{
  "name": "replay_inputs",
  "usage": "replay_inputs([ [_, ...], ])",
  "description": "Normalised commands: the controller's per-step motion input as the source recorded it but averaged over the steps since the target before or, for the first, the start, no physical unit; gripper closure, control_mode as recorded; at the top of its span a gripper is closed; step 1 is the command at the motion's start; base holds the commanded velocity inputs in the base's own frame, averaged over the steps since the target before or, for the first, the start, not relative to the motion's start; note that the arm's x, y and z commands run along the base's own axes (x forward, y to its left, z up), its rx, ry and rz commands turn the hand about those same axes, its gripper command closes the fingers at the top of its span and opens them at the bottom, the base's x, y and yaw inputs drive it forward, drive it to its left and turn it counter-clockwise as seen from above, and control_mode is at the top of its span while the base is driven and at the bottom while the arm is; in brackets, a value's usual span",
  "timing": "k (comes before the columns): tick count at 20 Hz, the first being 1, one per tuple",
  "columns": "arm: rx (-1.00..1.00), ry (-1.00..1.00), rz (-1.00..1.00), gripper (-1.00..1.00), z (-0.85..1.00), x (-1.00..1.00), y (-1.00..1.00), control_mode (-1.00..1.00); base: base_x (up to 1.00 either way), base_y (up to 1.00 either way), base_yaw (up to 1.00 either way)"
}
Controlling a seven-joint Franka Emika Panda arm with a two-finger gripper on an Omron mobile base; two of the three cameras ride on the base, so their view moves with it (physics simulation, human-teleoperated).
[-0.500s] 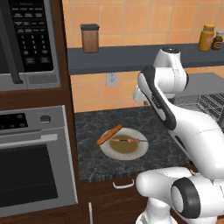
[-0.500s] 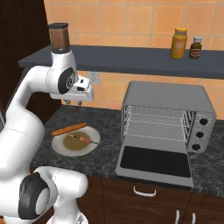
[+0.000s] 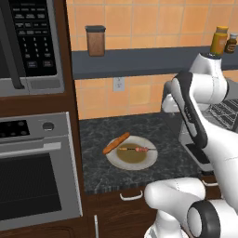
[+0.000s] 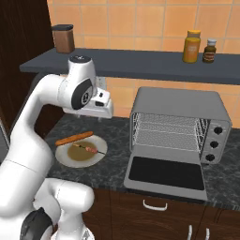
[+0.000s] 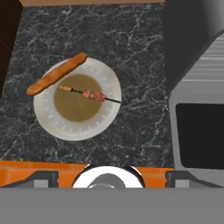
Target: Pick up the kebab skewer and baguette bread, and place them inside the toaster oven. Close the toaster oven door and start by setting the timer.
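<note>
Two items I log untouched on plate [image 5: 74, 127]: kebab skewer [image 5: 89, 94], baguette bread [image 5: 57, 74]. Arm has drifted slightly; hand wide, empty; toaster oven door [image 4: 166, 173] down.

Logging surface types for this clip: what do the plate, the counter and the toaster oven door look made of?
The plate looks like glazed white ceramic: smooth, with a ribbed rim and a tan centre. The counter looks like polished dark stone, granite or marble, going by its pale veining. The toaster oven door, lying open, seems dark glass in a matte grey metal frame, though a render leaves that open.
</note>
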Motion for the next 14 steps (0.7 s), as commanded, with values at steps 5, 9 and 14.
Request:
replay_inputs([
  [5, 0.00, -0.03, -0.04, -1.00, -0.06, -0.30, -0.69, -1.00, 0.00, 0.00, 0.00],
  [9, 0.00, -0.16, -0.12, -1.00, -0.17, -0.12, -0.49, -1.00, 0.00, 0.00, 0.00],
  [14, 0.00, -0.09, -0.13, -1.00, -0.16, -0.01, -0.57, -1.00, 0.00, 0.00, 0.00],
])
